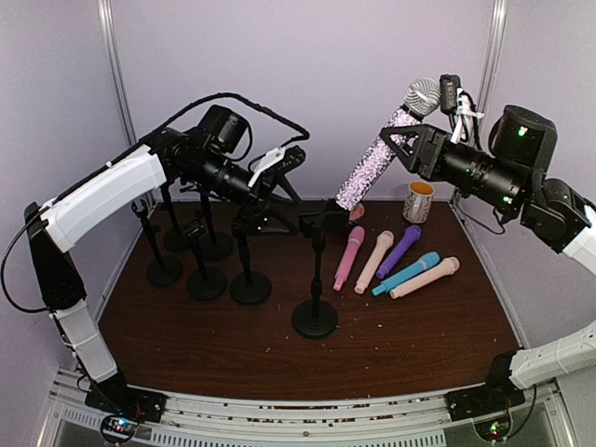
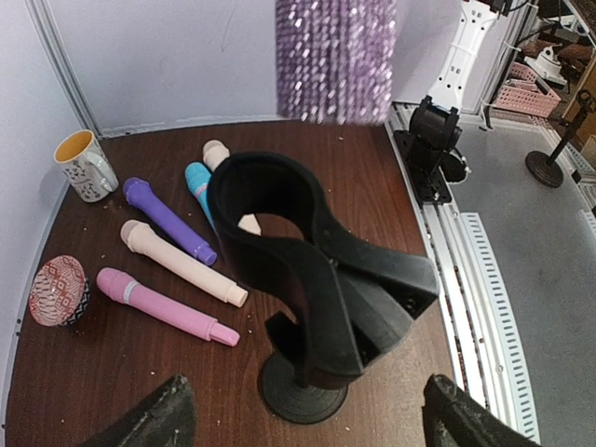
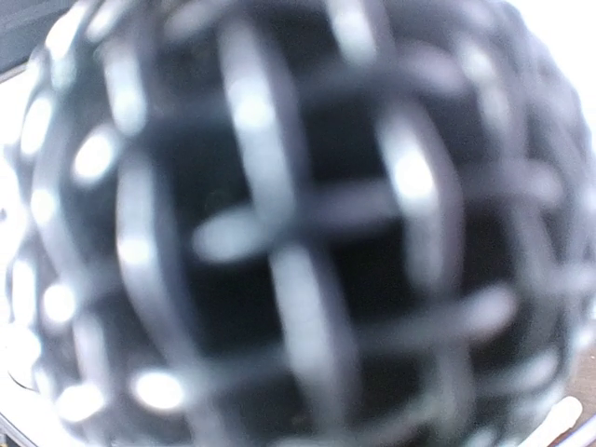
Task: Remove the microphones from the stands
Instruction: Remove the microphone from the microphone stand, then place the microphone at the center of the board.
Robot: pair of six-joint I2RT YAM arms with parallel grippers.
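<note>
As mic (image 3: 298, 223) fills R wrist view, blurred

Left arm (image 1: 102, 196): white shell links, black joint housings, black cable (image 1: 223, 94) looped across upper centre-left. Right arm (image 1: 521, 140): black cylindrical housings with green LEDs, white link at lower right, white tie (image 1: 468, 110) by the wrist. Base board (image 1: 116, 426) at bottom left, LEDs lit. Left gripper (image 2: 312, 414) fingers (image 2: 158, 419): black, rough-textured.
</note>
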